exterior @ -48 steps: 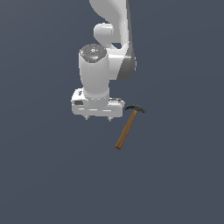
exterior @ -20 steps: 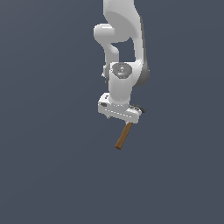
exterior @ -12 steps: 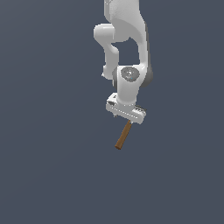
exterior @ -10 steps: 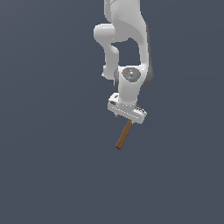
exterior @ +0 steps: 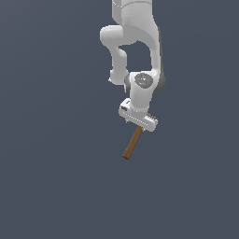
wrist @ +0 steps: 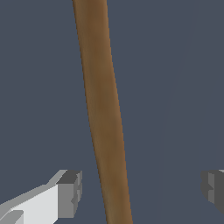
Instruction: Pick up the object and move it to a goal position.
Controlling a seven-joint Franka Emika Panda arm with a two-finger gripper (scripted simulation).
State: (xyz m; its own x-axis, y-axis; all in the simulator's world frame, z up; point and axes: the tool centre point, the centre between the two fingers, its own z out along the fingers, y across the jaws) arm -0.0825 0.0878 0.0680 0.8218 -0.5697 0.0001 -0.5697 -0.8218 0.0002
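The object is a hammer lying on the dark grey floor. Its brown wooden handle (exterior: 132,144) sticks out below the white hand in the exterior view, and the head is hidden behind that hand. My gripper (exterior: 138,126) hangs right over the head end of the handle. The wrist view shows the handle (wrist: 105,113) running between the two fingers. One grey fingertip (wrist: 70,194) stands close beside the handle; the other fingertip (wrist: 214,186) is far off it. Neither touches the wood, so the gripper (wrist: 142,190) is open.
A plain dark grey floor (exterior: 56,177) fills both views. The white arm (exterior: 137,42) rises from the hand to the exterior view's top edge.
The hand has shifted toward the exterior view's right and turned, ending over the hammer's head end and covering the head. The hammer has stayed where it lay.
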